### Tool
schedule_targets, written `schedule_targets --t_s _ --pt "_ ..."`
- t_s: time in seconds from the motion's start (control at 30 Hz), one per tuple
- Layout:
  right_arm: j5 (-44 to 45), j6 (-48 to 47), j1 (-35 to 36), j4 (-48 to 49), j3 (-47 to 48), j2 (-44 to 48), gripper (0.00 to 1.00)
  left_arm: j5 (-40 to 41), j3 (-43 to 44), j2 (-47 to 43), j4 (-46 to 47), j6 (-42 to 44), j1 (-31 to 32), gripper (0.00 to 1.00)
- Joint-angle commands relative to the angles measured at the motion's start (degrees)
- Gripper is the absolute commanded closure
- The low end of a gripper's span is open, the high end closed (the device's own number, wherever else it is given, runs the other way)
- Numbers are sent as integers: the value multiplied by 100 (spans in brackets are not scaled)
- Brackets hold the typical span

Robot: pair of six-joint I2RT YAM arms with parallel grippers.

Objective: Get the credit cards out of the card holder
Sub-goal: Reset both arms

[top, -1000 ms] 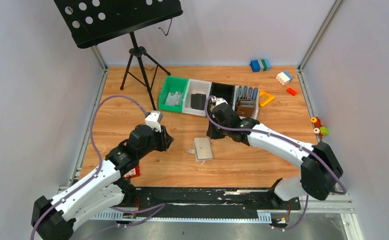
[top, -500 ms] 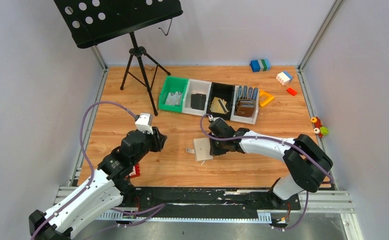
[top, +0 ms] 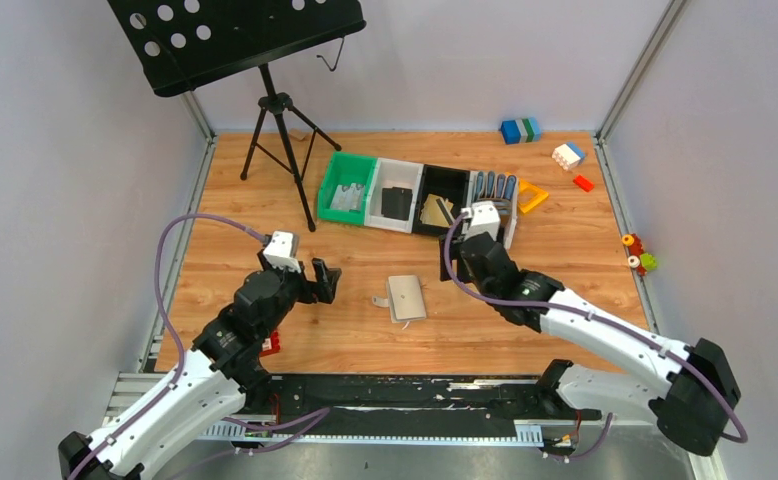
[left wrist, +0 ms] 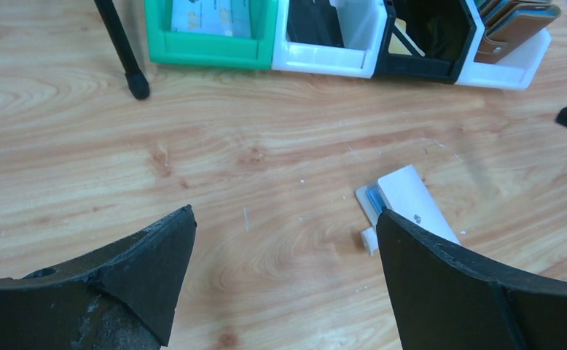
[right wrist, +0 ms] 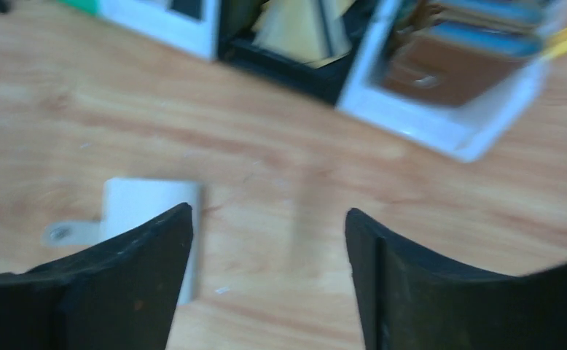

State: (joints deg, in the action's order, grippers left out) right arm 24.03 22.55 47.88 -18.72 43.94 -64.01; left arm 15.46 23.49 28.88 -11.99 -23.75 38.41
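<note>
Left pincer (left wrist: 284, 219) and right pincer (right wrist: 267, 211) hang spread and empty on either side of the card holder (top: 406, 297), folded shut on the table (top: 345, 335); a lone pinch could skid it across the wood, leaving its pockets unopened.

bare tabletop (top: 355, 335) around card holder (top: 406, 297); bins (left wrist: 324, 67) behind

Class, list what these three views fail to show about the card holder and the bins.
- Top external: the card holder lies folded, so its inside is hidden.
- Left wrist: its near end is covered by a finger.
- Right wrist: motion blur smears the contents of the black bin.
</note>
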Motion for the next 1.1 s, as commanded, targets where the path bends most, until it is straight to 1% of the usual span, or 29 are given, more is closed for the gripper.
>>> schedule_targets --t_s 0.0,0.03,0.07,0.1,0.13,0.17,0.27,0.33,0.37,0.43,0.47,0.53,0.57,0.6,0.67,0.77,0.83,0.87,0.93,1.0,1.07 --pt "2427 -1036 -68 800 -557 609 3 451 -277 21 896 776 -30 0" --pt "2738 -989 -124 874 -611 715 0 691 -313 13 983 946 -35 0" --pt "2911 -911 -275 849 -618 797 0 951 -366 12 1110 1062 -36 0" --pt "2943 -836 -503 731 -586 869 0 1191 -409 11 1314 1152 -36 0" --pt "2864 -783 -753 614 -562 942 0 1246 -456 4 1481 1266 -33 0" --pt "2637 -816 -1067 633 -613 1041 0 1293 -497 14 1627 1363 -35 0" --pt "1487 -920 -2165 1190 -1033 1492 1 1630 -641 215 2098 1640 -99 0" --pt "921 -1027 -2699 1668 -1471 1753 2 1724 -632 511 2255 1725 -284 0" --pt "768 -1269 -2904 2026 -1653 1874 1 1732 -613 742 2339 1750 -458 0" --pt "591 -1633 -3076 2634 -1972 1984 0 1744 -627 1027 2502 1849 -741 0" --pt "530 -1740 -3165 2862 -2065 1965 0 1740 -659 1157 2627 1889 -1038 0" --pt "621 -1778 -3316 3102 -2166 1815 0 1643 -770 1407 2996 1954 -1424 0" --pt "694 -1854 -3372 3255 -2229 1697 0 1559 -740 1499 3037 1935 -1659 0" --pt "757 -1860 -3434 3418 -2281 1580 0 1387 -749 1583 3194 2006 -1930 0" --pt "710 -1800 -3558 3736 -2415 1377 3 1140 -945 1747 3760 2143 -2292 0" --pt "750 -1873 -3750 4549 -2733 1031 5 631 -1357 2141 4876 2296 -2748 2" --pt "1021 -1655 -3936 5025 -2837 643 3 491 -1402 2568 5215 2275 -2904 2" --pt "849 -1692 -4014 5074 -2793 415 0 428 -1417 2790 5448 2293 -2912 2" --pt "385 -1987 -4040 5232 -2678 50 0 343 -1460 3244 6039 2367 -2926 2" --pt "-75 -2217 -4051 5627 -2699 -250 0 242 -1308 3413 5906 2667 -2932 3" --pt "-137 -2440 -4111 6142 -2834 -565 0 284 -1328 3662 6317 2794 -3006 4"
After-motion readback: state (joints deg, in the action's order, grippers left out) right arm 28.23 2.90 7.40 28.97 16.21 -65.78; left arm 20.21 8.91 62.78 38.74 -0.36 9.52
